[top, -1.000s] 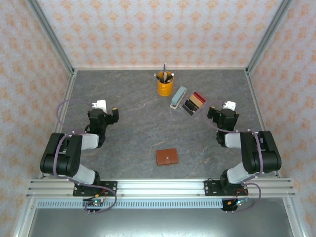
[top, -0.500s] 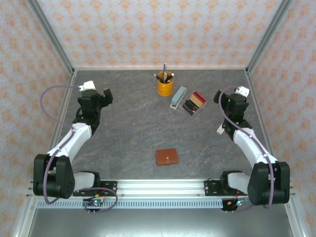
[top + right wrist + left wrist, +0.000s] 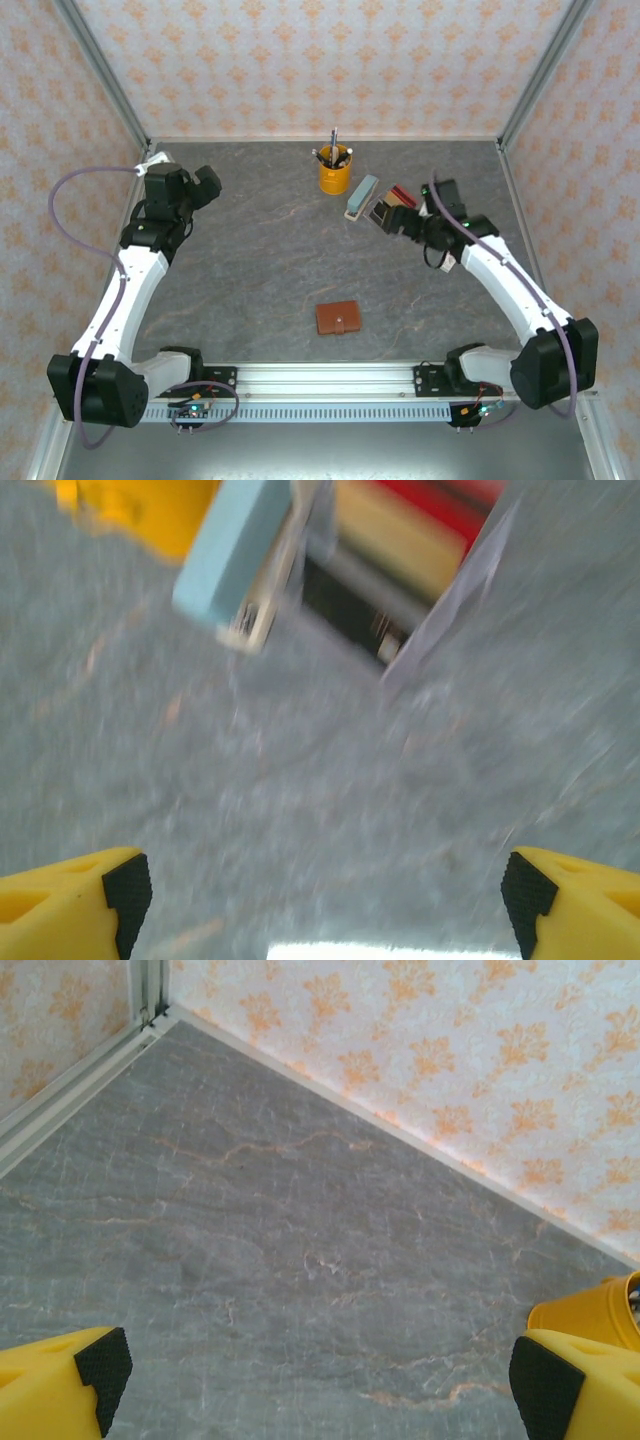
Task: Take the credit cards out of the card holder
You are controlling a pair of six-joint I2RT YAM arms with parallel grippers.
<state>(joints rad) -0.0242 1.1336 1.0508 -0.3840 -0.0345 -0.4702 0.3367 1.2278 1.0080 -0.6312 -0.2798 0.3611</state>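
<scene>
noted card holder (image 3: 338,319) shut; judged light, stiff, best pinched at an edge. found left fingers (image 3: 100,1372), right fingers (image 3: 126,892) spread, empty

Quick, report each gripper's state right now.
Left gripper: open, holding nothing.
Right gripper: open, holding nothing.

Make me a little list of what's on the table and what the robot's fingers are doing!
card holder: brown, shut, flat on the table, near the front middle, nothing touching it
pen cup: yellow, upright at the back, pens inside
pale blue block: just right of the cup
red, tan and dark stack: beside the block
left fingers: open, over bare table by the back left corner
right fingers: open, empty, close to the stack
</scene>
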